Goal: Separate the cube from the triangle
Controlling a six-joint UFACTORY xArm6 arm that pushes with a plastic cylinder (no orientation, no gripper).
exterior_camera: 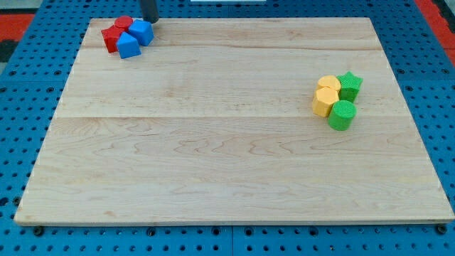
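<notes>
A blue cube (142,32) sits at the view's top left of the wooden board (227,156). It touches a blue triangle (128,46) just below and left of it. A red cylinder (124,24) and a red star-like block (111,38) press against them on the left. My tip (150,20) is at the board's top edge, right above the blue cube and close to its top right corner.
At the view's right stands a second cluster: two yellow blocks (326,94), a green star (350,85) and a green cylinder (342,114). A blue pegboard (28,85) surrounds the board.
</notes>
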